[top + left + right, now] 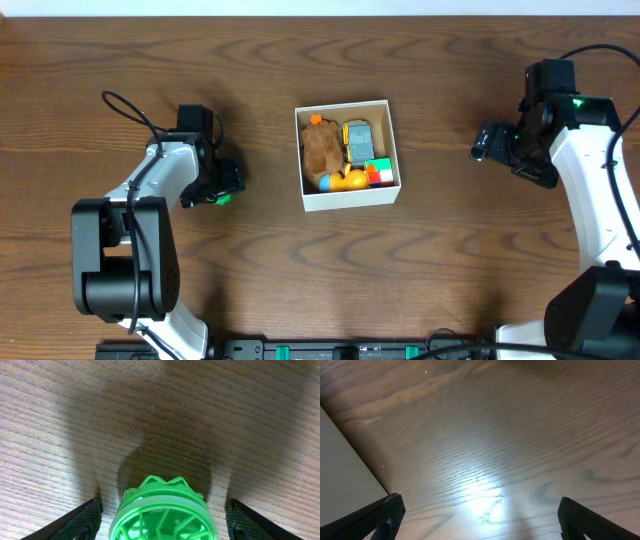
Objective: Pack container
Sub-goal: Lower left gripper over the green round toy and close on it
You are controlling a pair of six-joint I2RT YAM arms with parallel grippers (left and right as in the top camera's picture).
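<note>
White low-walled container [350, 196] holding toys [357, 142], left hand [226, 184] spread around green toy [162, 512], right hand [480, 516] spread wide

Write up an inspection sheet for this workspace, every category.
Surface: brown wood-grain table.
Job's things: white container at centre, holding a brown plush, grey toy, orange ball and coloured cube; green spoked toy on the table outside it.
Clutter: nothing seen.
Grippers: left gripper open, fingers either side of the green toy, not touching; right gripper open, empty.
Cables: black cable looping off the left arm, another off the right.
Surroundings: black hardware at the near edge.
</note>
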